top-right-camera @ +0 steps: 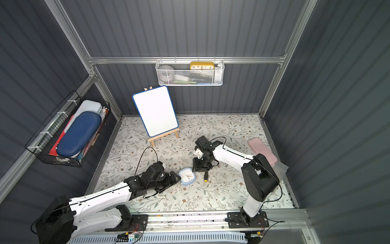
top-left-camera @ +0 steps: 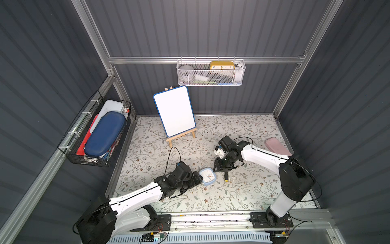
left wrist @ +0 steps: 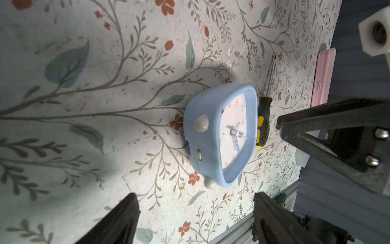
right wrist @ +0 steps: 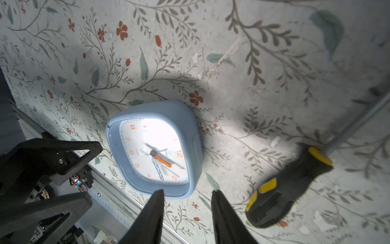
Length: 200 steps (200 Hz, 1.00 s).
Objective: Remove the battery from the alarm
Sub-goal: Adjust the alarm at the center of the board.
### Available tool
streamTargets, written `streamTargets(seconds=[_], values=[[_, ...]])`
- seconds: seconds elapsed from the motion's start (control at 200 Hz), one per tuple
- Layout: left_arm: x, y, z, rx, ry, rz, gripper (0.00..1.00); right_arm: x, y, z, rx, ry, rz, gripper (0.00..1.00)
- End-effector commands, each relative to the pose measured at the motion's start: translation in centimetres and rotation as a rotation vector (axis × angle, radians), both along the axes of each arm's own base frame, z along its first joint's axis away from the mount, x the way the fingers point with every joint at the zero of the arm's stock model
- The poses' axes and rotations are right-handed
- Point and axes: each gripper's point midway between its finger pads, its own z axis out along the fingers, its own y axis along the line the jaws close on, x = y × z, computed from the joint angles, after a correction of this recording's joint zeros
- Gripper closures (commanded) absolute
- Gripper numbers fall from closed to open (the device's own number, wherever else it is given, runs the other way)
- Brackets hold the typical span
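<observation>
The small light-blue rounded-square plastic alarm point(top-left-camera: 207, 176) lies dial-up on the floral worktop point(top-left-camera: 253, 190), low and centre in both top views. The left end effector point(left wrist: 196, 215) and right end effector point(right wrist: 187, 211) flank it with jaws apart, grasping nothing. No battery is visible, presumably still in the hidden back; a grab at the smooth rounded shell could skid it into the black-and-yellow-handled screwdriver point(right wrist: 287, 190) beside it.

A black-and-yellow screwdriver point(top-left-camera: 226, 176) lay mid-mat; a pink case point(top-left-camera: 277, 146) sat at three o'clock, a whiteboard easel point(top-left-camera: 174, 111) at eleven.
</observation>
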Motion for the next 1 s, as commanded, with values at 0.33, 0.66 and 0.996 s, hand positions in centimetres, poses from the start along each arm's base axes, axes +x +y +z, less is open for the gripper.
streamTargets(seconds=[0.33,0.66,0.996], values=[[0.6,-1.5,0.3,-0.096,-0.126,-0.082,0.17,-1.0,0.6,-2.2,0.005,0.069,0.034,0.64],[1.1,-1.7,-1.6,-0.066,-0.113,-0.072,0.15,-0.9,0.5,-3.5,-0.015,0.087,0.031,0.67],[2.1,-3.4,-1.3,-0.129,-0.178,-0.105,0.19,-1.2,1.0,-4.0,0.003,0.116,0.037,0.68]])
